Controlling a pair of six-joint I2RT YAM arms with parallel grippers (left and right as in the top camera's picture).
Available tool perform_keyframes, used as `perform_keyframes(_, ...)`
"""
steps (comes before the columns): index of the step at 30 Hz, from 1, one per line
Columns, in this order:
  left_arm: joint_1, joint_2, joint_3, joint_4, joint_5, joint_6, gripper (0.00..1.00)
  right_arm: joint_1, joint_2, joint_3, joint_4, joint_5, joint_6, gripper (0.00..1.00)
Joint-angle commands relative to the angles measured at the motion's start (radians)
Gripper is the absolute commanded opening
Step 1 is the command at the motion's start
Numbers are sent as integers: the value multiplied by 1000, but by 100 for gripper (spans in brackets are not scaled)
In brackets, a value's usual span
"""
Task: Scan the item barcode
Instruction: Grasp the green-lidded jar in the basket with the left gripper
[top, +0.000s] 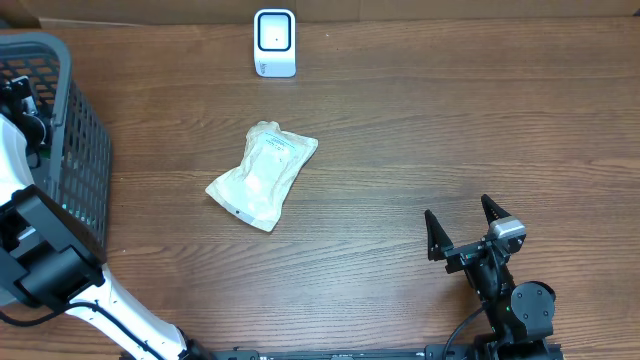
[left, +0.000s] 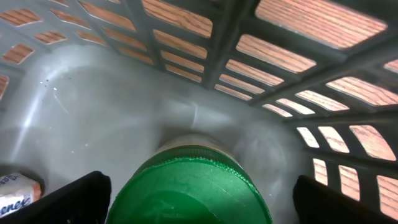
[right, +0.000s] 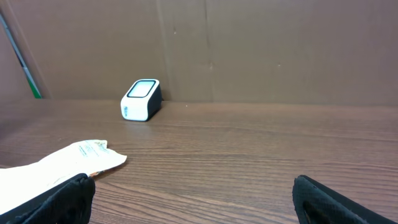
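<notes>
Deep in the grey basket (top: 85, 150), the left fingers (left: 68, 200) stand wide astride a green-lidded container (left: 193, 190) that the frame edge cuts off. The right fingers (right: 62, 199) gape empty above the wooden bench (top: 450, 130). A white pouch (top: 265, 172) lies mid-bench, and the scanner (top: 274, 42) stands against a cardboard wall (right: 249, 50).

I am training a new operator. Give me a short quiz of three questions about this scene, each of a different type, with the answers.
1. True or false: the white pouch lies inside the grey basket.
2. Which thing stands near the far edge of the table? A) scanner B) cup C) bottle
3. Fill in: the lid under the open left gripper is ____.
Key: 1 false; 2 A; 3 green.
</notes>
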Motion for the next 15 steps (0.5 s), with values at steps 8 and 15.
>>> perform_keyframes(8,-8,32,-5,-56,11,-11,68,-4,-12,-10,4,1,-1,100)
perform_keyframes(15,-8,32,8,-103,-10,-69,55,-4,-12,-10,4,1,-1,100)
